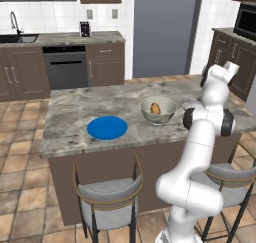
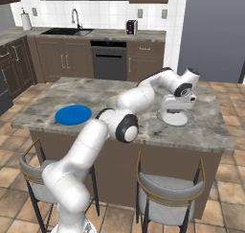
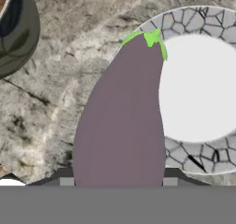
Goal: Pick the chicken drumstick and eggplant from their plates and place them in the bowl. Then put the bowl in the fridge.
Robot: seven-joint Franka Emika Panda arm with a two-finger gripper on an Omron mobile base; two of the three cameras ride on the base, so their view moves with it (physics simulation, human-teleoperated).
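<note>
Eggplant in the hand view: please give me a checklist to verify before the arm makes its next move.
1. Chicken drumstick is in the bowl: ok.
2. Blue plate has nothing left on it: ok.
3. Eggplant is at its mosaic-rimmed white plate, stem pointing away from the hand: ok.
4. Gripper is centred on the eggplant, with one of the finger tips on each side: ok.
5. Fingers pressing on the eggplant: cannot tell.
6. Bowl stands close beside the white plate, apart from it, for a short carry: ok.
</note>
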